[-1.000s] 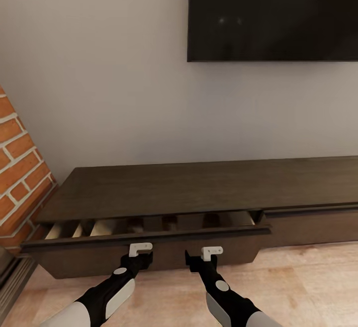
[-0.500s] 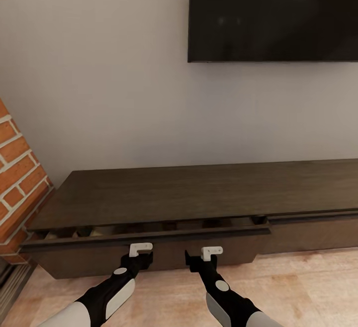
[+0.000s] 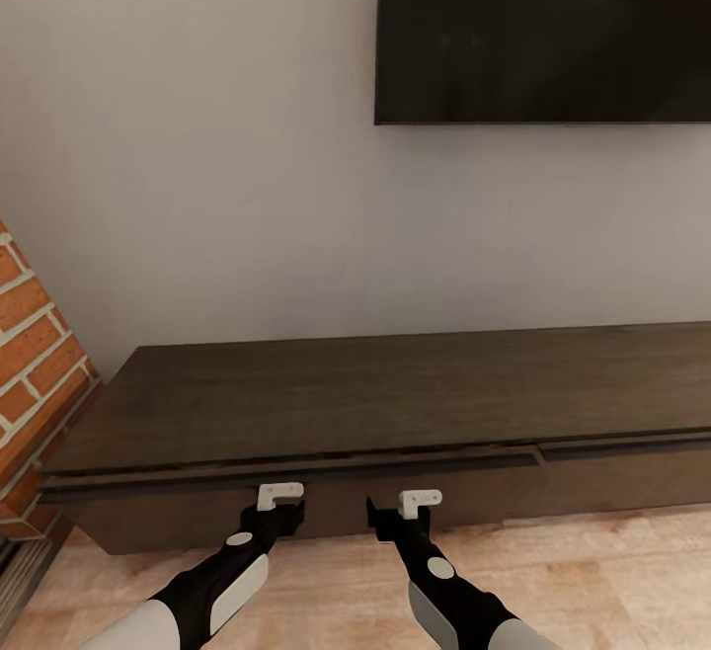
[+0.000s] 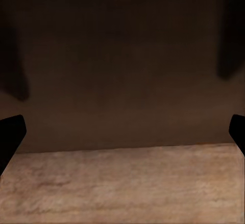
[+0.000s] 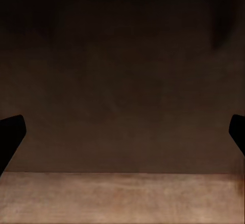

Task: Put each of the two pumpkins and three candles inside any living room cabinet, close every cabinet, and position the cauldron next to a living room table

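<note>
Both of our grippers sit low against the front of the cabinet (image 3: 395, 403), the left gripper (image 3: 281, 515) and the right gripper (image 3: 387, 515) side by side near the middle of its left drawer panel. In the wrist views each pair of fingers stands wide apart with nothing between them: the left fingertips (image 4: 11, 137) and the right fingertips (image 5: 11, 134) frame only the dark panel face and the floor below it.

We see the cabinet as a long, very low unit of dark brown wood grain with a flat, bare top. Its front is made of horizontal panels, with a thin dark groove under the top edge and a seam between the left panel and the one to its right. The left drawer front still sticks out slightly from the rest of the face.

Above the cabinet hangs a black screen (image 3: 543, 28) on the pale wall (image 3: 197, 136). Brickwork (image 3: 35, 383) stands at the cabinet's left end, and light wood floor (image 3: 612, 581) runs along its base.
</note>
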Controlling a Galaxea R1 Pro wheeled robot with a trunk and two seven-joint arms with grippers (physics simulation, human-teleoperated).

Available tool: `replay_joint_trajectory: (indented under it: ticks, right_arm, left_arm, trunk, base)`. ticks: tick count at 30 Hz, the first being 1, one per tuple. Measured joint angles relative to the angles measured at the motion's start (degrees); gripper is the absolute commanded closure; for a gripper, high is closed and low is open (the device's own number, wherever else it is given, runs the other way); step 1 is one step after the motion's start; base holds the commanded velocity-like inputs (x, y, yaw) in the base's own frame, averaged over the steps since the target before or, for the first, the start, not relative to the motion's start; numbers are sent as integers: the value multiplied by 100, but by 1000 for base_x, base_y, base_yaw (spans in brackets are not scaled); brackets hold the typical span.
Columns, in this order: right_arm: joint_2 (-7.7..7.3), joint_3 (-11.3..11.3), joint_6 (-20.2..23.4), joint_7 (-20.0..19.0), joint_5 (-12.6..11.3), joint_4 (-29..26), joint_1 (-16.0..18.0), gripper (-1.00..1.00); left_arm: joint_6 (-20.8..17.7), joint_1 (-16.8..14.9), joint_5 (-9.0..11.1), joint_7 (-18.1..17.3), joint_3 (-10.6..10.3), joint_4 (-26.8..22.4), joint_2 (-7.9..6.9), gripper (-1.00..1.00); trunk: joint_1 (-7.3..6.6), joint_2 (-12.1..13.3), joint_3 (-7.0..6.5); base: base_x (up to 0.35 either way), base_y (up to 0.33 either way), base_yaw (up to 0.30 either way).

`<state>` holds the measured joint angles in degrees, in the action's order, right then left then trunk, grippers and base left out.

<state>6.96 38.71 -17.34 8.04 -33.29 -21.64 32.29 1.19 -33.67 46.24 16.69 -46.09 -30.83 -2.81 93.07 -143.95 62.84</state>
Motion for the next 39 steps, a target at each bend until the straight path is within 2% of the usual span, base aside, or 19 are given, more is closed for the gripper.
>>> replay_joint_trajectory:
  ticks: [11, 34, 37, 39]
  right_arm:
    - [0, 0, 0, 0, 0, 0, 0, -100]
    - [6, -19, 26, 18, -41, -3, 0, -100]
    - [6, -33, 171, 53, -46, -28, 6, -100]
    - [0, -52, 439, 101, -47, -56, 8, -100]
  left_arm:
    - [5, -2, -14, 11, -5, -35, -6, -100]
    - [-3, -2, -14, -4, 14, -27, -19, -100]
    - [-12, -2, -13, -7, 36, -35, -25, -100]
    - [-63, -2, -9, -3, 50, -41, -30, -100]
  trunk:
    - [4, 0, 0]
    - [6, 0, 0]
    - [6, 0, 0]
    - [6, 1, 0]
  base:
    - [0, 3, 0]
    - [-334, 0, 0]
    - [-344, 0, 0]
    - [-344, 0, 0]
